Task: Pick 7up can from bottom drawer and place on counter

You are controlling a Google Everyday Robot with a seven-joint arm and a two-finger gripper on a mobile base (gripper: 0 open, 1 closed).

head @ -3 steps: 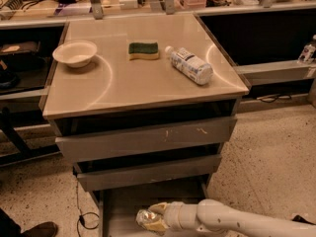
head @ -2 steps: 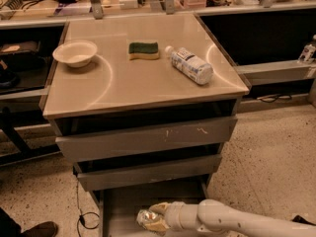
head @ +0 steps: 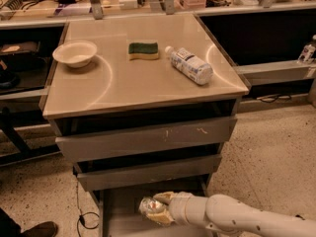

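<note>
I see my gripper [head: 156, 209] low in the bottom drawer [head: 118, 217]. Its fingers [head: 165, 197] are clamped on the can [head: 148, 207], one finger above it and one below. The can is between them, over the drawer floor; I cannot tell if it touches the floor. High above the fingers is the surface [head: 143, 85]. It carries a bowl [head: 75, 53], a sponge [head: 143, 50] and a plastic bottle [head: 191, 66] lying on its side.

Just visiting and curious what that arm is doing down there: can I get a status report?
Gripper low in bottom drawer, closed on 7up can. Not yet on counter. Bowl, sponge, bottle sit up there.
</note>
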